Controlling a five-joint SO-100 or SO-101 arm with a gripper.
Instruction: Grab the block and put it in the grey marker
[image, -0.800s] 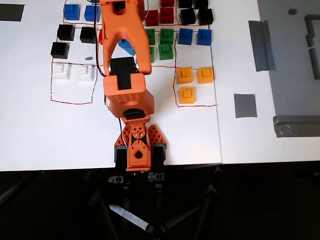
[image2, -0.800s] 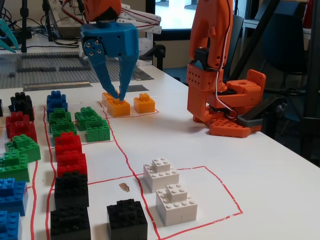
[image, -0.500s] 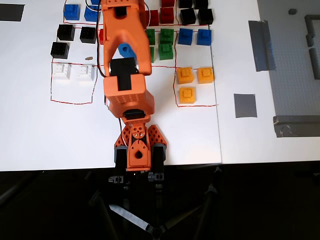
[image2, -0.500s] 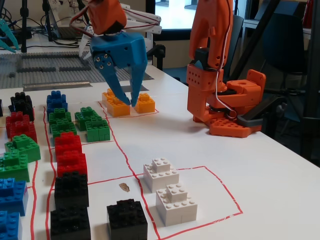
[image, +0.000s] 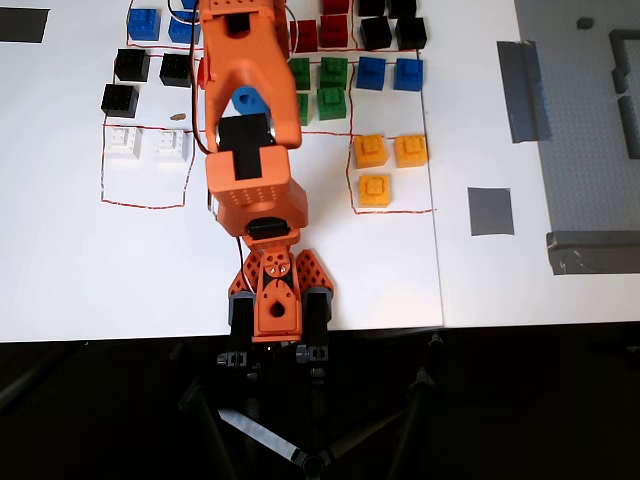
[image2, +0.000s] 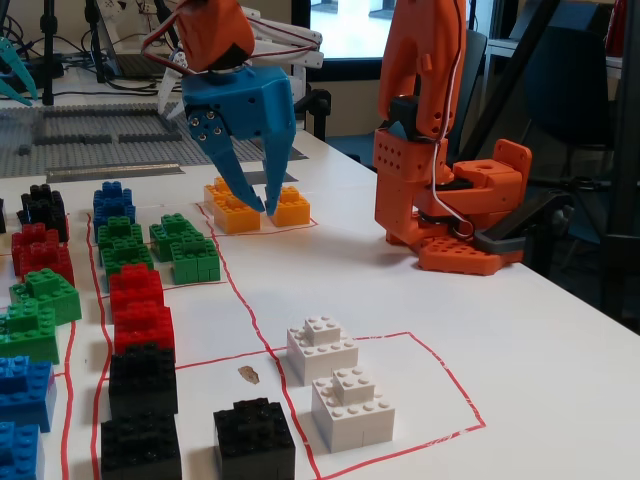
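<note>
Two white blocks sit side by side in a red-outlined box at the left of the overhead view, one (image: 123, 142) beside the other (image: 172, 145). In the fixed view they lie front centre, one (image2: 322, 347) behind the other (image2: 352, 405). The grey marker (image: 490, 211) is a flat square patch far right in the overhead view; it is behind the yellow bricks in the fixed view. My blue gripper (image2: 252, 195) hangs shut and empty above the table, fingers pointing down, away from the white blocks. In the overhead view the orange arm (image: 250, 120) hides its fingertips.
Three yellow bricks (image: 383, 165) lie between the arm and the marker. Green (image2: 185, 250), red (image2: 140, 305), black (image2: 253, 435) and blue (image: 385, 72) bricks fill the far and left areas. A long grey tape strip (image: 522, 90) and grey baseplate (image: 590, 130) lie right. The arm base (image: 272, 300) stands at the front edge.
</note>
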